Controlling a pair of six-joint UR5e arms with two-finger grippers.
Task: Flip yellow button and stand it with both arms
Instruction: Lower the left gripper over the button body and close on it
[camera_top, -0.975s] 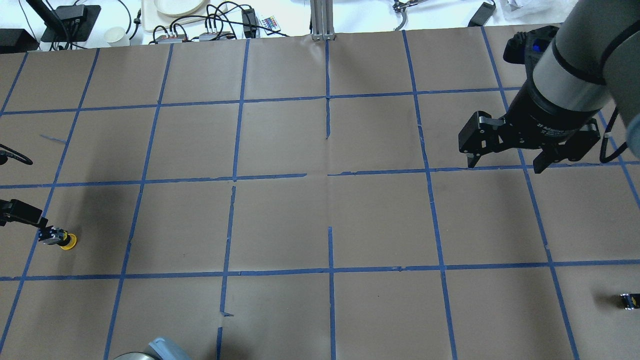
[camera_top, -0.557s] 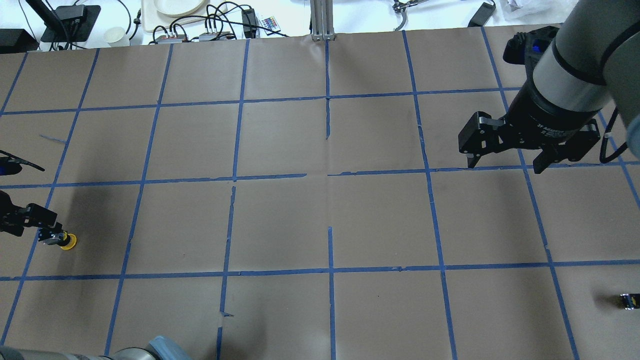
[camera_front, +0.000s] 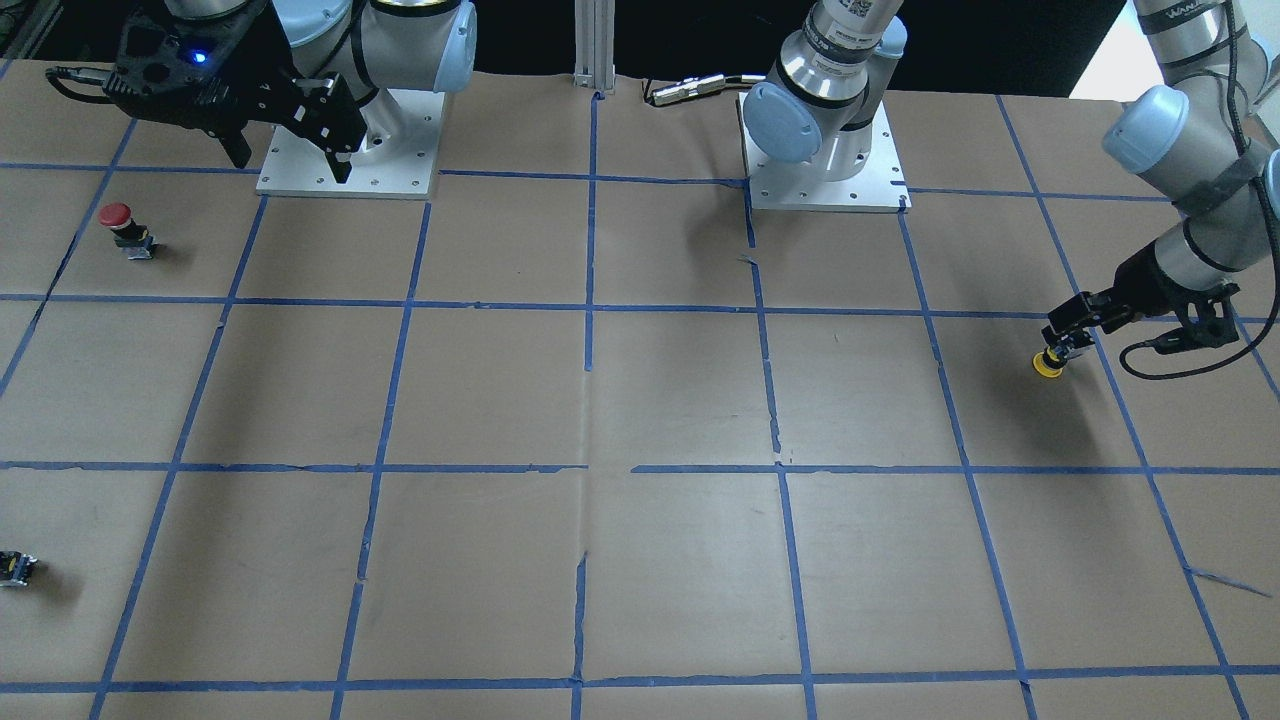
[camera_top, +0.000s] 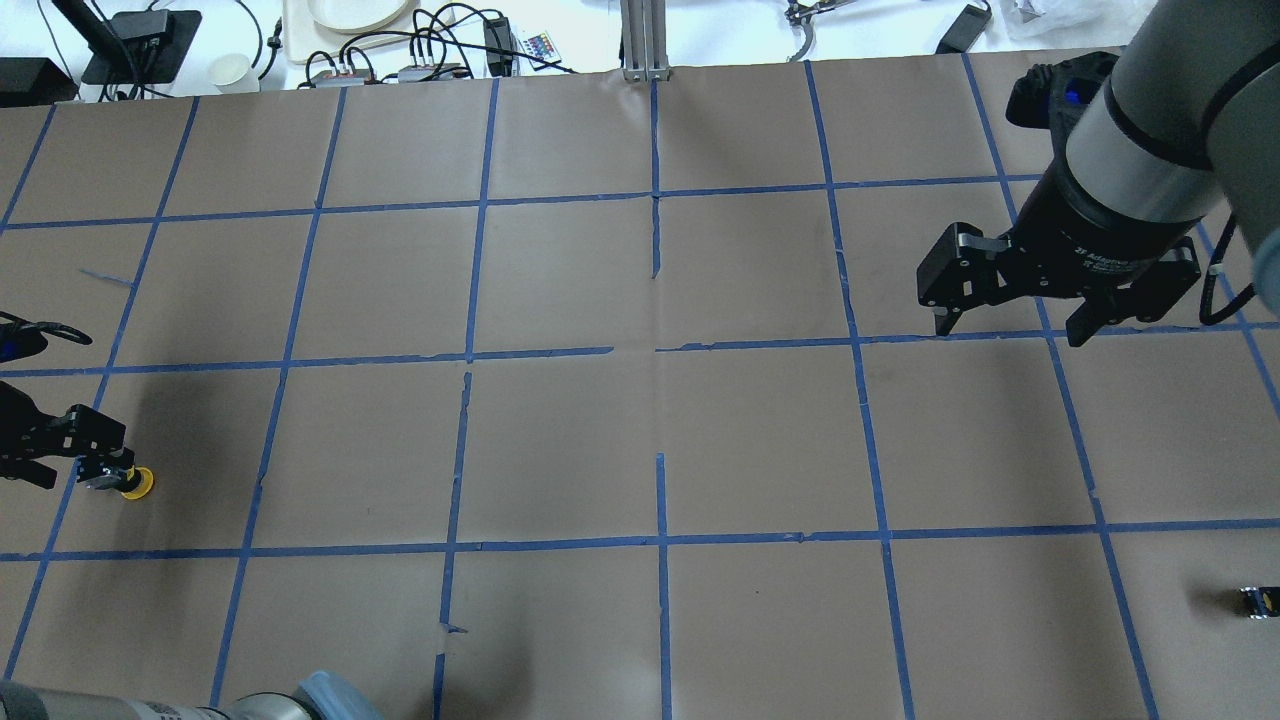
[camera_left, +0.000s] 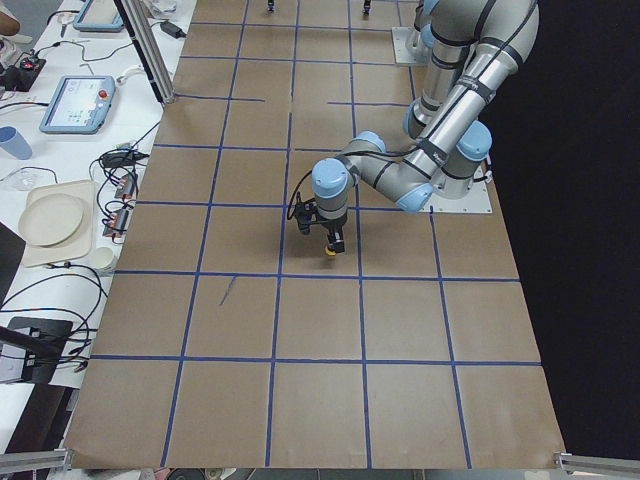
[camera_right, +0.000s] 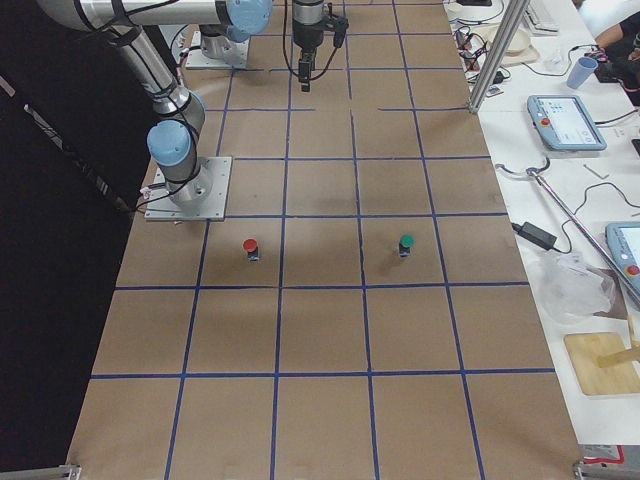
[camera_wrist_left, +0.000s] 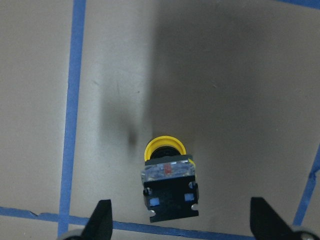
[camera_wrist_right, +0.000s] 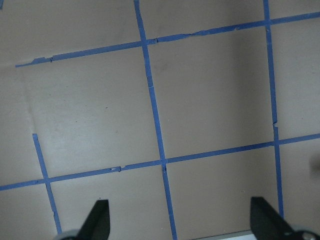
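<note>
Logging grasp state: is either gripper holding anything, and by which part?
Nothing is held. The left gripper straddles the yellow button with fingers clear of it; the right gripper is open and empty.

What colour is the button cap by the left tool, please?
Yellow cap, best in left wrist view.

Yellow button (camera_wrist_left: 168, 180), standing upside down

We are looking at a robotics lab: two silver robot arms with light-blue joint caps (camera_front: 835, 55) stand bolted on white metal base plates (camera_front: 400, 150) to a brown paper-covered table gridded with blue tape (camera_top: 560, 280). Along the white side bench (camera_left: 60, 150) we see blue-framed teach pendants with screens (camera_left: 78, 103) and tangled black cables (camera_top: 440, 35).
</note>
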